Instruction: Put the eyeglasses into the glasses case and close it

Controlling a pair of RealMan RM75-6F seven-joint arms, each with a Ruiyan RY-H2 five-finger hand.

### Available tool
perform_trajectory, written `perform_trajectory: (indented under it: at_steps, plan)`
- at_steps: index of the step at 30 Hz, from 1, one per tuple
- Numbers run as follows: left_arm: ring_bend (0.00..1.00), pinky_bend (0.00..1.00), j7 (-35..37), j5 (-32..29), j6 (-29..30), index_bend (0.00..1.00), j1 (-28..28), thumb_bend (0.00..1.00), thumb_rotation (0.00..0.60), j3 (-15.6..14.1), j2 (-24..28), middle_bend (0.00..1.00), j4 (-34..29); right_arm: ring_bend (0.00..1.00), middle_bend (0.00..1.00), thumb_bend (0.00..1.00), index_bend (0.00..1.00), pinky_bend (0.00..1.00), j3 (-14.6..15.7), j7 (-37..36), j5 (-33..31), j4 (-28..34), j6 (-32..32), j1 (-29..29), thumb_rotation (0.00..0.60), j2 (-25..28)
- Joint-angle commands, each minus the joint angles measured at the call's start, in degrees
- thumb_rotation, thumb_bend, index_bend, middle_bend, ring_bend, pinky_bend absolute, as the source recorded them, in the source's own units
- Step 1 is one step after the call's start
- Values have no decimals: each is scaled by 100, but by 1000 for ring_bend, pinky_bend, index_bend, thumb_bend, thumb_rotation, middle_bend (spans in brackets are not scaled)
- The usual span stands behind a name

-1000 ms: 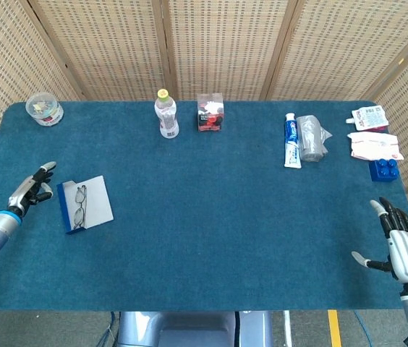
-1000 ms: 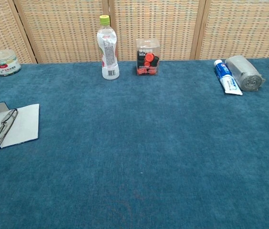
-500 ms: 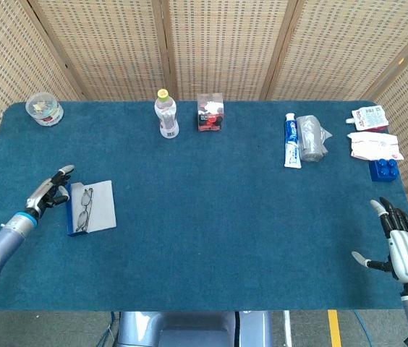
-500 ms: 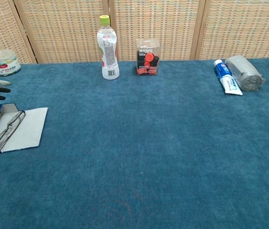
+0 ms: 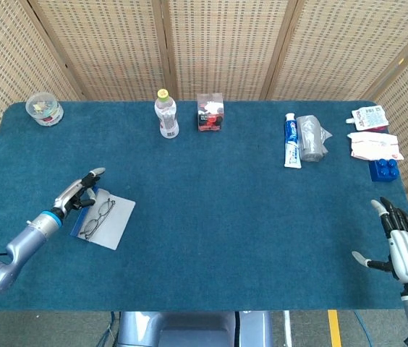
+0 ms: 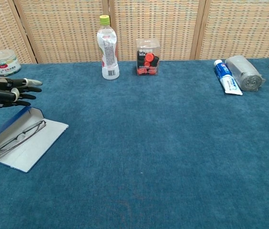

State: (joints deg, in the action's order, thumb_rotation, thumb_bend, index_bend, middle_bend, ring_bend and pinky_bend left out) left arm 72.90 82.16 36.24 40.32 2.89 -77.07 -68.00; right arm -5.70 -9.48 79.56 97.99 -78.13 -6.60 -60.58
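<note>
Eyeglasses [image 5: 97, 218] already lie inside the open glasses case [image 5: 114, 224] at the surface's left side, so I judge only the closing is left. My left hand [image 5: 79, 194] sits at the case's blue rear edge, fingers stretched out flat, holding nothing. Next I must fold the lid over. Right hand [image 5: 402, 247] rests spread, far off

head: high, looking down, whole table [image 5: 211, 217] | chest: low, nearer, facing screen | shared: tabletop
</note>
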Motion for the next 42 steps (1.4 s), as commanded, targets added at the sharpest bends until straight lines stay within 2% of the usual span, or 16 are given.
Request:
perform_trajectory:
  at_steps: [1, 10, 12, 15, 18, 23, 29, 34, 42]
  plan:
    - [0, 0, -353, -64, -45, 0, 84, 954, 600, 60, 39, 0, -332, 0, 0, 0, 0, 0, -1, -7, 1, 0, -2, 0, 600, 1]
    - [0, 0, -1256, -169, -178, 0, 225, 954, 600, 76, 130, 0, -1066, 0, 0, 0, 0, 0, -2, -36, 0, -13, 2, 2, 600, 3]
    - [0, 0, -1396, -174, -54, 0, 185, 954, 600, 101, 166, 0, -1268, 0, 0, 0, 0, 0, -1, -43, -2, -13, 5, 2, 600, 3]
    - [0, 0, -1715, -222, 483, 0, -11, 953, 600, 217, 264, 0, -1464, 0, 0, 0, 0, 0, 2, -61, -1, -23, 16, 0, 600, 5]
    - [0, 0, -1877, -437, 673, 0, -129, 953, 600, 320, 358, 0, -1545, 0, 0, 0, 0, 0, 5, -66, 6, -23, 20, -2, 600, 8]
    - [0, 0, -1906, -774, 515, 0, -219, 954, 600, 347, 389, 0, -1368, 0, 0, 0, 0, 0, 6, -47, 9, -10, 12, 0, 600, 10]
    - [0, 0, -1400, -963, 158, 0, -308, 956, 600, 376, 137, 0, -746, 0, 0, 0, 0, 0, 4, -5, 11, -7, 0, -1, 600, 2]
    - [0, 0, -1060, -846, -47, 0, -323, 957, 600, 400, -85, 0, -323, 0, 0, 0, 0, 0, 2, 4, 1, -7, 8, -4, 600, -1]
    - [0, 0, -1030, -675, -181, 0, -264, 958, 600, 435, -188, 0, -291, 0, 0, 0, 0, 0, 1, -6, 1, -8, 2, -1, 600, 0]
